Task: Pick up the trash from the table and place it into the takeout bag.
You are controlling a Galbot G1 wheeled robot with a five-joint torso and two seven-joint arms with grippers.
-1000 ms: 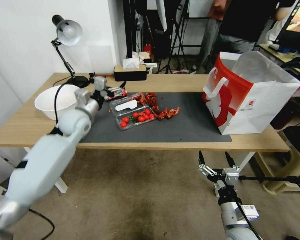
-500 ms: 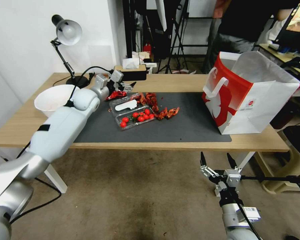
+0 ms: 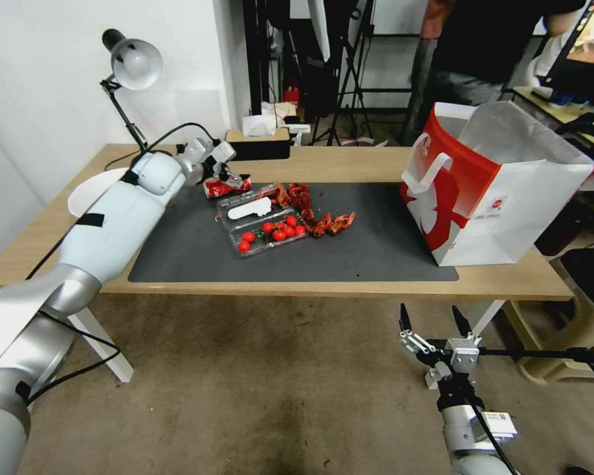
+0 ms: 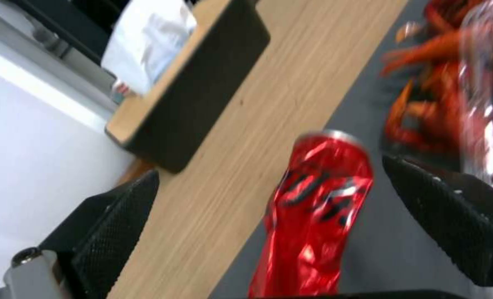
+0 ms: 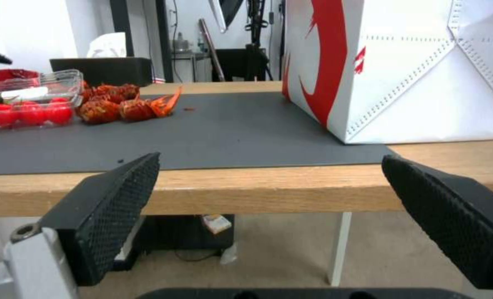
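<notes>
Head view: left gripper (image 3: 226, 173) swung back over crushed red can (image 3: 225, 187) — jaws apart.

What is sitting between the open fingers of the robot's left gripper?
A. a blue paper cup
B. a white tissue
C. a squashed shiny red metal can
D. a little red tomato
C. In the left wrist view the crushed shiny red metal can lies between the spread black fingers of the left gripper, at the edge of the dark grey mat, and neither finger touches it.
</notes>
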